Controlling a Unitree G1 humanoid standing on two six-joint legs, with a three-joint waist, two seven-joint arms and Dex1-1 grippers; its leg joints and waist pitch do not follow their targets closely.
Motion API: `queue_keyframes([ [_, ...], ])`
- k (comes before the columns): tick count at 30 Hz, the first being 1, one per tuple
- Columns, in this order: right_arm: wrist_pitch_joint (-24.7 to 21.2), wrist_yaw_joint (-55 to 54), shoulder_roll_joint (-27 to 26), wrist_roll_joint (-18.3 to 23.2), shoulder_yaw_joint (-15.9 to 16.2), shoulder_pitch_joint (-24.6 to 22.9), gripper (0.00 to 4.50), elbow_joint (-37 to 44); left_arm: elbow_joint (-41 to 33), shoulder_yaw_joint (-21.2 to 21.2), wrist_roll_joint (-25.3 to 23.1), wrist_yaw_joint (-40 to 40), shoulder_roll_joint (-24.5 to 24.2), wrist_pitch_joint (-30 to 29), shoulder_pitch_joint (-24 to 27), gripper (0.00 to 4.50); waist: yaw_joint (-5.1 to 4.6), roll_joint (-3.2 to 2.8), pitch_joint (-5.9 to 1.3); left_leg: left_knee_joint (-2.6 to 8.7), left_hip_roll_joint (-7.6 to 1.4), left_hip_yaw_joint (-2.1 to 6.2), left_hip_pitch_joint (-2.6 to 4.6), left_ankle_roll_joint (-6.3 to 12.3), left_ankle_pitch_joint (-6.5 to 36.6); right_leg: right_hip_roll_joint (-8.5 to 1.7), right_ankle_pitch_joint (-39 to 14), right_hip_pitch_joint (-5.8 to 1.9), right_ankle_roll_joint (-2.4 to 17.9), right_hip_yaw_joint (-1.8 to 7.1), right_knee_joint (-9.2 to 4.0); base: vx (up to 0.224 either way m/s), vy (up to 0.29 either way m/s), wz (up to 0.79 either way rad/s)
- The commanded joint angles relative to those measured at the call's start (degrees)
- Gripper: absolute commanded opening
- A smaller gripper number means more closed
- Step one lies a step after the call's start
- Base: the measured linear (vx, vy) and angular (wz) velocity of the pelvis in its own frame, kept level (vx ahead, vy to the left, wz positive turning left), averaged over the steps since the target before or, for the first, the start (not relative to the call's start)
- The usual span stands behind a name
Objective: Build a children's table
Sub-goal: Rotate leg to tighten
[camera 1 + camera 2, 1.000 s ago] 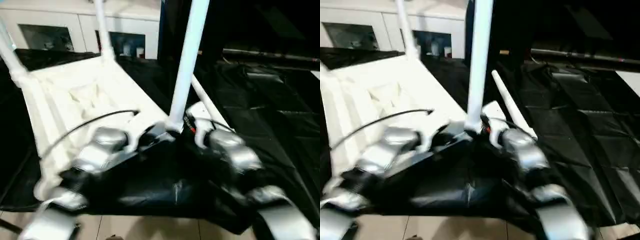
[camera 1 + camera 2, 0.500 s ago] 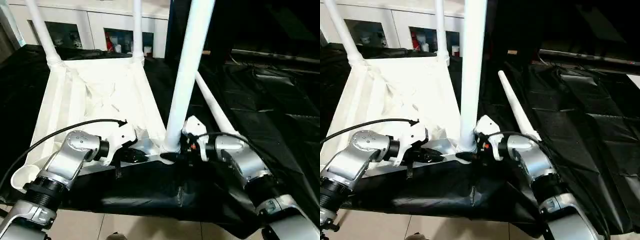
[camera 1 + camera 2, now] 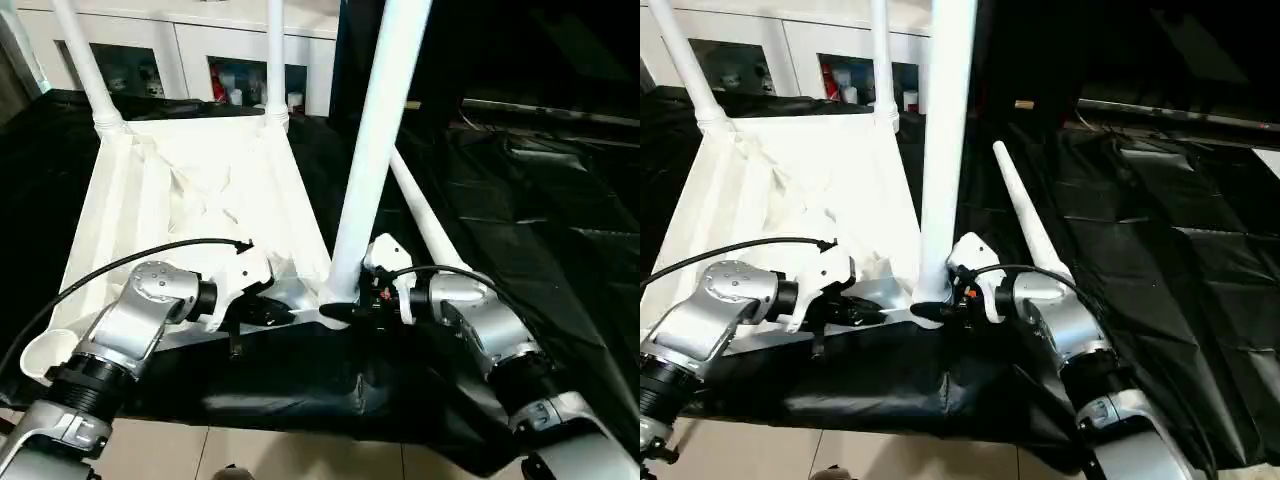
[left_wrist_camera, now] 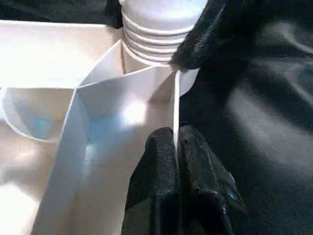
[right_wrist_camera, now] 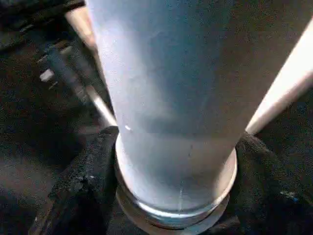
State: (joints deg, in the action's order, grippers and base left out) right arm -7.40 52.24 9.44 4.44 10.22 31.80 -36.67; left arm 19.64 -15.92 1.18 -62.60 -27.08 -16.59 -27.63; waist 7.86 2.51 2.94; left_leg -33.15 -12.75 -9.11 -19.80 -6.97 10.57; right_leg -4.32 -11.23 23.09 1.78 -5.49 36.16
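Upturned tabletop (image 3: 190, 190) on black sheet: left gripper (image 4: 175, 147) clenched on its rim wall to steady it, right gripper (image 5: 171, 196) grasping leg 3 (image 3: 375, 150) base at near corner socket, presumably seating it.

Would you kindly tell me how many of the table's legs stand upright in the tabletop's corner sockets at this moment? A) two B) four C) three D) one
C: two legs rise from the far corners of the tabletop, a third leg stands in the near corner between the claws, and the fourth leg lies loose on the black sheet.
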Motion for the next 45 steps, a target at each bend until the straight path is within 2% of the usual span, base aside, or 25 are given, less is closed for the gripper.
queue_keyframes([
  [1,-1.53,-6.91,-1.72,-1.06,-0.63,1.07,2.72,-3.46,1.58,-0.18,-1.72,5.19,2.47,-1.33,-1.13,0.0,-0.17,-0.72,-3.32,4.09,-0.53,-0.36,-0.06,-0.47,10.78,-4.05,-12.17,-3.39,9.57,3.35,-4.66,0.0,0.0,0.0],
  [2,-2.11,-14.26,-4.4,-1.57,-2.01,2.0,2.72,-6.64,3.99,0.39,-3.1,11.32,5.6,-3.1,-2.44,0.0,-0.31,-0.74,-3.33,4.16,-0.59,-0.29,-0.01,-0.9,11.29,-4.16,-14.32,-3.34,8.67,3.36,-4.84,0.0,0.0,0.0],
  [3,-2.43,-18.05,-5.93,-1.58,-2.87,2.55,2.72,-8.16,5.07,0.67,-3.59,14.13,7.22,-4.16,-3.09,0.0,-0.67,-0.56,-2.94,4.33,-0.49,-0.38,0.14,-1.38,12.92,-4.05,-17.73,-2.98,7.92,3.41,-5.28,0.0,0.0,0.0],
  [4,-2.75,-20.72,-7.01,-1.5,-3.55,2.97,2.72,-9.13,5.74,0.88,-3.86,16.02,8.36,-4.93,-3.55,0.0,-0.79,-0.64,-2.92,4.37,-0.48,-0.3,0.36,-1.74,13.98,-4.09,-19.77,-2.91,7.54,3.38,-5.44,0.0,0.0,0.0],
  [6,-3.7,-29.93,-10.6,-0.79,-6.12,4.88,2.72,-12.48,7.28,1.24,-4.17,20.71,12.23,-7.14,-5.0,0.0,-1.0,-0.49,-3.05,4.4,-0.32,-0.04,0.41,-1.99,15.03,-4.46,-24.84,-3.01,5.34,3.22,-6.1,0.0,0.0,0.0],
  [8,-3.71,-34.53,-13.11,-0.83,-6.81,6.47,2.72,-14.83,8.04,1.07,-4.41,23.67,15.12,-8.28,-6.01,0.0,-1.36,-0.43,-3.08,4.39,-0.28,-0.06,0.36,-1.72,14.78,-4.28,-24.39,-2.81,4.83,3.29,-6.09,0.0,0.0,0.0],
  [10,-2.27,-35.01,-15.15,-1.44,-6.32,7.79,2.72,-16.4,8.56,0.6,-4.98,25.49,17.3,-8.86,-6.67,0.0,-1.23,-0.51,-3.23,4.29,-0.26,-0.19,0.42,-1.32,14.03,-4.2,-22.43,-2.72,4.74,3.34,-6.06,0.0,0.0,0.0],
  [12,-1.1,-32.78,-16.46,-1.3,-5.92,8.57,2.72,-16.49,8.79,-0.39,-5.84,25.8,18.34,-8.4,-6.94,0.0,-1.24,-0.4,-3.37,4.27,-0.28,-0.23,-0.02,-0.86,12.26,-3.98,-17.79,-3.0,5.43,3.36,-5.57,0.0,0.0,0.0],
  [13,-0.94,-32.56,-16.6,-1.11,-6.14,8.76,3.07,-16.6,8.82,-0.53,-5.97,25.73,18.39,-8.29,-6.95,0.0,-1.15,-0.45,-3.44,4.24,-0.33,-0.21,-0.06,-0.76,11.75,-4.03,-16.4,-3.09,5.7,3.39,-5.37,0.0,0.0,0.0],
  [15,-0.59,-31.74,-16.7,-0.59,-6.76,9.24,3.42,-16.95,8.7,-0.58,-6.08,25.65,18.38,-8.22,-6.85,0.0,-1.24,-0.48,-3.42,4.26,-0.34,-0.26,-0.11,-0.48,11.12,-3.89,-13.54,-3.11,6.72,3.36,-5.06,0.0,0.0,0.0],
  [18,0.63,-29.45,-14.35,-1.51,-6.09,9.77,3.65,-16.88,7.84,-0.44,-5.7,23.5,16.21,-6.64,-6.03,0.0,-1.24,-0.45,-3.29,4.35,-0.37,-0.34,0.03,-0.04,12.73,-4.02,-14.96,-3.11,7.21,3.4,-5.25,0.0,0.0,0.0],
  [19,0.82,-28.75,-13.62,-1.66,-5.89,9.75,3.65,-16.71,7.58,-0.58,-5.59,22.43,15.6,-5.46,-5.79,0.0,-1.21,-0.3,-3.3,4.33,-0.34,-0.36,0.02,0.1,12.8,-4.07,-15.53,-3.13,7.04,3.42,-5.39,0.0,0.0,0.0],
  [22,1.47,-24.49,-11.36,-1.89,-5.16,9.29,3.65,-15.88,6.98,-0.59,-5.34,20.09,13.85,-4.94,-5.24,0.0,-1.22,-0.38,-3.32,4.31,-0.41,-0.38,-0.01,0.37,12.32,-4.07,-15.4,-3.12,7.19,3.43,-5.32,0.0,0.0,0.0],
  [25,2.36,-18.12,-8.31,-2.28,-3.87,8.03,3.65,-13.68,6.13,-0.89,-5.29,16.51,11.47,-4.31,-4.4,0.0,-1.24,-0.05,-3.3,4.27,-0.4,-0.45,-0.13,1.01,11.77,-4.04,-15.17,-3.22,7.21,3.43,-5.33,0.0,0.0,0.0],
  [28,1.42,-10.01,-4.79,-1.49,-2.71,6.25,3.65,-9.8,4.97,-1.31,-4.39,11.53,8.46,-2.64,-3.28,0.0,-1.2,-0.11,-3.37,4.25,-0.6,-0.44,-0.08,1.52,10.67,-4.0,-13.13,-3.32,7.74,3.48,-5.05,0.0,0.0,0.0],
  [30,0.93,-6.38,-3.14,-1.18,-1.92,5.4,3.65,-7.79,4.3,-1.57,-3.74,9.16,6.95,-1.67,-2.65,0.0,-1.18,-0.26,-3.51,4.1,-0.49,-0.44,-0.27,1.94,8.79,-3.94,-9.6,-3.49,8.95,3.49,-4.51,0.0,0.0,0.0],
  [34,0.3,-0.15,-0.11,-0.41,-0.44,4.17,3.65,-4.14,1.82,-1.88,-1.32,2.74,4.04,0.08,-0.96,0.0,-1.13,-0.19,-3.55,3.88,-0.52,-0.7,-0.13,2.8,7.41,-3.86,-6.02,-3.43,10.6,3.52,-4.22,0.0,0.0,0.0],
  [38,-0.12,5.35,2.59,-1.24,1.87,2.92,3.65,-0.56,-2.89,-2.07,2.18,-5.0,1.07,-0.38,1.11,0.0,-1.07,-0.29,-3.52,3.93,-0.71,-0.69,-0.12,2.8,7.5,-3.84,-5.99,-3.49,11.09,3.46,-4.07,0.0,0.0,0.0],
  [40,0.14,5.84,2.8,-1.7,2.27,2.72,3.65,-0.33,-3.33,-2.2,2.36,-5.56,0.6,-0.48,1.25,0.0,-0.89,-0.28,-3.44,3.93,-0.8,-0.88,0.28,2.72,8.3,-3.75,-6.57,-3.08,11.47,3.48,-4.19,0.0,0.0,0.0],
  [42,-0.04,6.35,2.84,-1.6,2.38,2.62,3.65,-0.14,-3.46,-2.23,2.58,-6.18,0.13,-0.47,1.37,0.0,-0.55,-0.17,-3.34,4.11,-0.78,-0.8,0.09,2.08,9.04,-3.93,-8.73,-3.27,10.8,3.49,-4.35,0.0,0.0,0.0],
  [45,-0.15,6.87,2.8,-1.54,2.48,2.57,3.65,0.02,-3.46,-2.18,2.62,-6.42,-0.14,-0.3,1.45,0.0,-0.51,-0.12,-3.43,4.08,-0.74,-0.76,0.08,1.64,8.8,-3.93,-8.65,-3.31,10.4,3.53,-4.27,0.0,0.0,0.0],
])
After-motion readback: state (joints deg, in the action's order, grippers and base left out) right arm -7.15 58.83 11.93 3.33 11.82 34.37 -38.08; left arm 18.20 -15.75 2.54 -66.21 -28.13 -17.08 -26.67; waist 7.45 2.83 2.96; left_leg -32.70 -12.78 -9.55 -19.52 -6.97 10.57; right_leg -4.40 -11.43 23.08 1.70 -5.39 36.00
